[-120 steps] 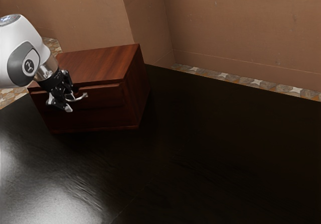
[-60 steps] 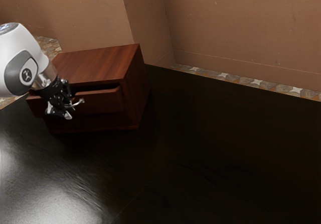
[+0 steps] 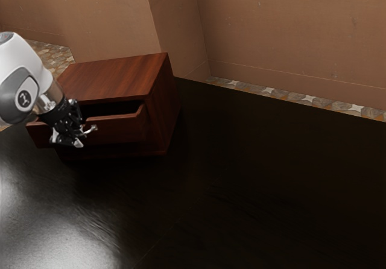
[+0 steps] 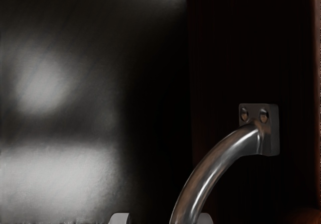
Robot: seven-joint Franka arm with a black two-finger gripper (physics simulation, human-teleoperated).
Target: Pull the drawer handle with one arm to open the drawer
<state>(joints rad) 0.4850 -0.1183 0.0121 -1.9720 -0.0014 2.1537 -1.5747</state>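
A dark red wooden cabinet (image 3: 123, 79) stands on the black table at the exterior view's left. Its upper drawer (image 3: 111, 127) sticks out a little from the cabinet front, with a dark gap above it. My black gripper (image 3: 67, 137) is open around the drawer's curved metal handle (image 3: 87, 128). In the wrist view the handle (image 4: 220, 161) arcs up from under my hand to its screwed mounting plate (image 4: 259, 128) on the dark drawer front.
The glossy black table (image 3: 241, 190) stretches wide toward the exterior view's right. Brown walls and a column stand behind the cabinet, with a patterned floor strip (image 3: 289, 95) along the table's far edge.
My gripper has moved toward the exterior view's left with the handle, and the drawer has slid out of the cabinet along with it.
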